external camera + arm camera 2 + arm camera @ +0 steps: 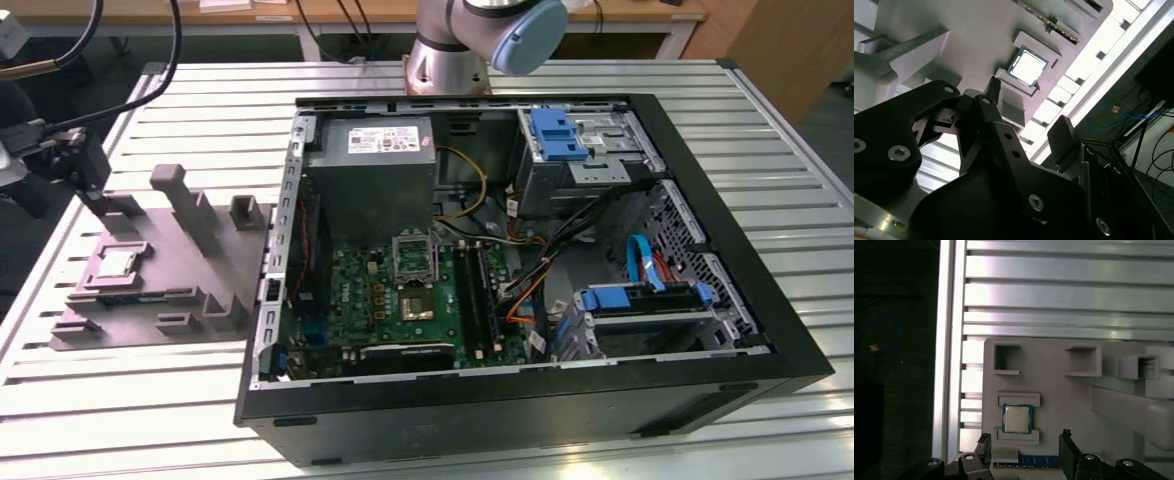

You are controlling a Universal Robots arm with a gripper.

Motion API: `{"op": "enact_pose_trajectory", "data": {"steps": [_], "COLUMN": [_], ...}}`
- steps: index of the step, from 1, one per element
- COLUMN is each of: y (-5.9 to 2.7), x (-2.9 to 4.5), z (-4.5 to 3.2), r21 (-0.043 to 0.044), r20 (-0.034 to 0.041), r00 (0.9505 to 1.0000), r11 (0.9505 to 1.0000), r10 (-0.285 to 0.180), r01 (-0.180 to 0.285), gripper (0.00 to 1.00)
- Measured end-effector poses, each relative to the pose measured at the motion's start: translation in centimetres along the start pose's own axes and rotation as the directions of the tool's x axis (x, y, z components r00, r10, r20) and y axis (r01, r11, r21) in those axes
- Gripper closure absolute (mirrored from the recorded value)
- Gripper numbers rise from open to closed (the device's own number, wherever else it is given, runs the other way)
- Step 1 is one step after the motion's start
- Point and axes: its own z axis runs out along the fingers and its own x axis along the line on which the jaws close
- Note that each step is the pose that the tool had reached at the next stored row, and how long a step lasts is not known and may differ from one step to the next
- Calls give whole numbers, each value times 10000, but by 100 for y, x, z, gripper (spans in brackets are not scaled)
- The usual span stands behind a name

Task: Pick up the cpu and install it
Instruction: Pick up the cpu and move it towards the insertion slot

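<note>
The cpu (1017,418), a small silvery square chip, lies flat in a shallow pocket of the grey moulded tray (1064,400). In the second wrist view the cpu (1027,67) sits just beyond the fingertips. My gripper (1025,444) hovers above the tray, open, with its two black fingers (1067,446) off to one side of the chip's pocket and nothing between them. In the exterior view the gripper (96,195) hangs over the tray's far corner, near the cpu (118,262), at the exterior view's left. On the motherboard (400,300) inside the open computer case (694,330), a metal-framed socket (414,256) shows.
The tray (174,290) carries raised blocks and upright posts (171,185) close to the gripper. A memory stick (1026,460) lies across the tray, beside the cpu's pocket. The case holds a power supply (380,150), loose cables (561,250) and blue-tabbed drive cages (641,300). All rest on a slatted metal table (134,400).
</note>
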Motion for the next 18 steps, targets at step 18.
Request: {"op": "enact_pose_trajectory", "data": {"steps": [18], "y": [-23], "x": [0], "z": [208], "r21": [0], "r20": [1], "r00": [10000], "r11": [10000], "r10": [0], "r01": [0], "gripper": [35]}}
